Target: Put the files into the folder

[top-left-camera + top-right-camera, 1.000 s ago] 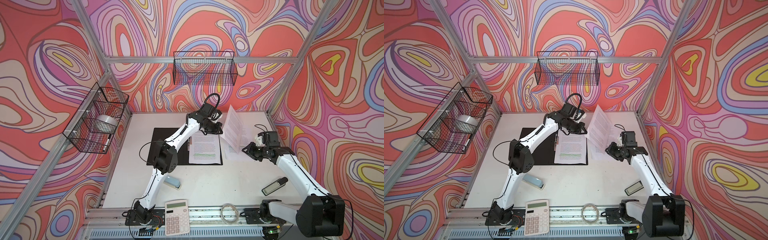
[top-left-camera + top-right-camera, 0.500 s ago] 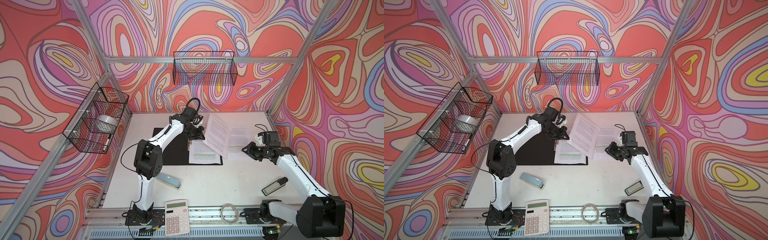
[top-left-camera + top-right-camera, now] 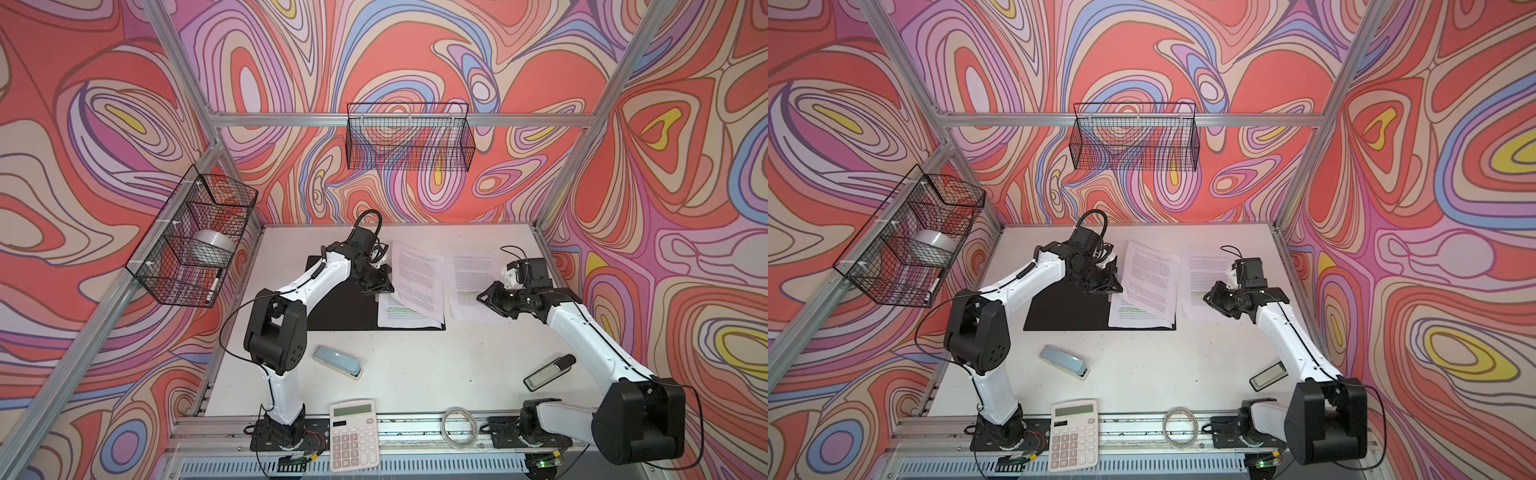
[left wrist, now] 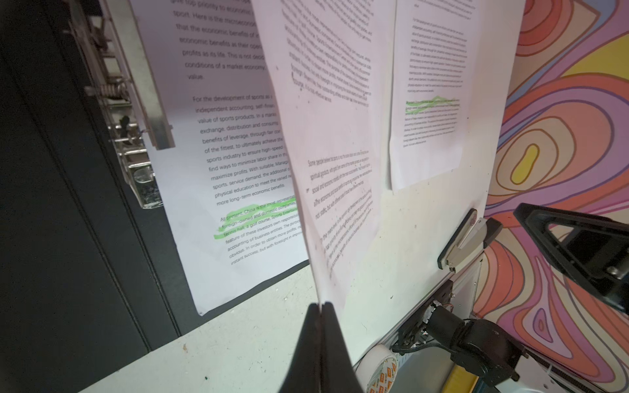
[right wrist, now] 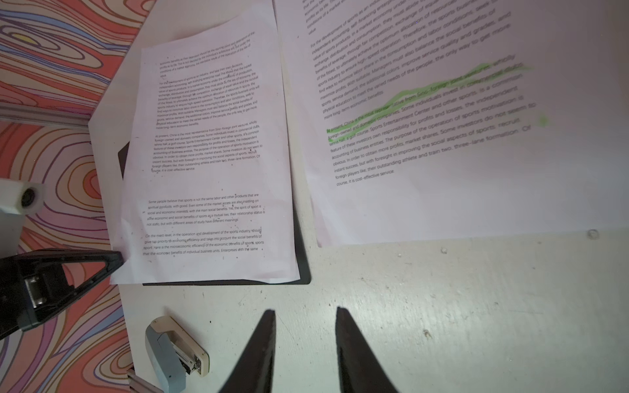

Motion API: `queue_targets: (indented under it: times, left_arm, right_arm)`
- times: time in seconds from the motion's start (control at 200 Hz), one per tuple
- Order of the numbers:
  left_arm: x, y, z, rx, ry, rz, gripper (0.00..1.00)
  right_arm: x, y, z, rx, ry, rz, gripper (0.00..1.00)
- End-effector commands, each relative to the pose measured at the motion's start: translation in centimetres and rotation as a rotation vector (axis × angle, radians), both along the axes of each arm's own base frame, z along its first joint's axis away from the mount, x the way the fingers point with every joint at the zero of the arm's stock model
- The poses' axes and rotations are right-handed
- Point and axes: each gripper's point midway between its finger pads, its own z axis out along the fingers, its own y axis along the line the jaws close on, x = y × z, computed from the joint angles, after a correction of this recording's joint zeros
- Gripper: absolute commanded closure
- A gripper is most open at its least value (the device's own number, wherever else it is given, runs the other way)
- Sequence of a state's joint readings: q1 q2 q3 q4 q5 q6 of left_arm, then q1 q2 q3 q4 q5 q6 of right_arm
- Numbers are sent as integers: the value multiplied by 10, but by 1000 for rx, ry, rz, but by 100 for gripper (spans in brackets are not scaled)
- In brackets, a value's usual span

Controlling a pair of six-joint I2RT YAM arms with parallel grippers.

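Pinching a white printed sheet over the black folder, left gripper is clenched; right gripper released.

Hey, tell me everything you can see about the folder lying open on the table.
The folder lies open and flat on the white table, black inside facing up, its outside hidden. It looks like thin stiff board with creases along the spine, where a shiny metal clamp with a spring sits. A printed sheet with green highlighting rests on its right half; the left arm reaches over its left half.
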State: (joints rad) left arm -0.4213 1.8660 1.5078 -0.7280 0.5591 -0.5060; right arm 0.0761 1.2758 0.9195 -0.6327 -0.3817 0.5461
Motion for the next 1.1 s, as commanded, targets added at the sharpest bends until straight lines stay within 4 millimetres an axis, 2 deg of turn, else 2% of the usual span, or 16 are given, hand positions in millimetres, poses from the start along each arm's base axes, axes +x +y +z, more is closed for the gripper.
queue_targets:
  times: [0.0,0.32,0.416,0.501,0.616,0.696,0.816,1.072,1.092]
  left_arm:
    - [6,8,-2,15,-17,59,100]
    - [-4,20,-30,72,28,95,100]
    - [-5,22,-35,84,34,98,88]
    - [-8,22,-37,76,37,101,72]
    - [-11,26,-42,91,37,107,59]
    - [-13,28,-42,101,30,109,54]
    - [-7,30,-26,100,-27,101,54]
    - [23,41,36,109,-232,61,53]
    - [25,42,40,110,-245,58,53]
  right_arm:
    - [9,13,-1,-8,-3,26,68]
    - [24,39,-17,-3,27,71,68]
    - [28,44,-19,-2,33,83,68]
    - [32,48,-23,-3,40,91,68]
    - [37,55,-26,3,40,101,68]
    - [41,61,-28,6,42,112,68]
    - [47,67,-35,-6,58,125,68]
    - [74,65,-52,-98,121,149,66]
    - [76,65,-61,-106,145,150,66]
